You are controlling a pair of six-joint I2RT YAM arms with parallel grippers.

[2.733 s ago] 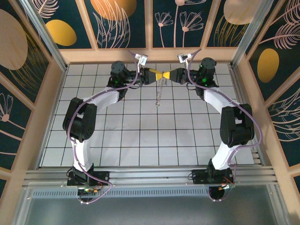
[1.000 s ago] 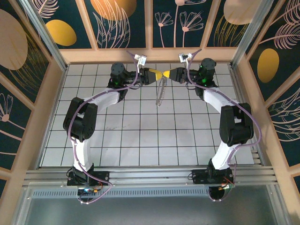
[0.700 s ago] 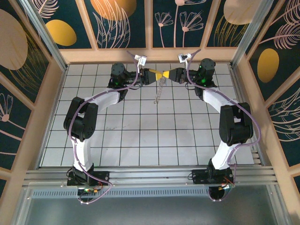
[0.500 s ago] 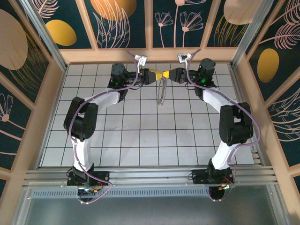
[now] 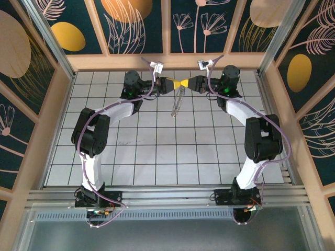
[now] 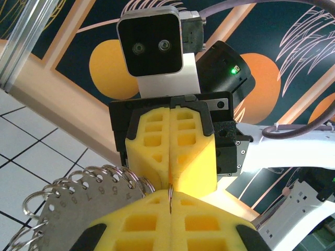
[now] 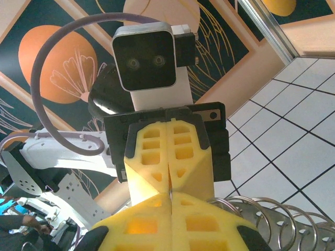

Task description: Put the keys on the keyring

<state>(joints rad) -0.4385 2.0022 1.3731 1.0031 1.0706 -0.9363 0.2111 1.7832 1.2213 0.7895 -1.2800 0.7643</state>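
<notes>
Closed now: left end effector (image 5: pixel 176 83), joining right end effector (image 5: pixel 185 83), both pinching keyring (image 5: pixel 177 102); any slip, we drop it.

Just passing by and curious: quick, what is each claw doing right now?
Left gripper: closed, apparently pinching the thin wire of the keyring.
Right gripper: closed on the same keyring, which hangs below the tips.

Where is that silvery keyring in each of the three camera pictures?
Top external: keyring hangs just under the meeting yellow tips, far centre.
Left wrist: bottom left, beside the tips.
Right wrist: bottom right.
Shared landmark: left gripper and right gripper, shut, touching tip to tip.
</notes>
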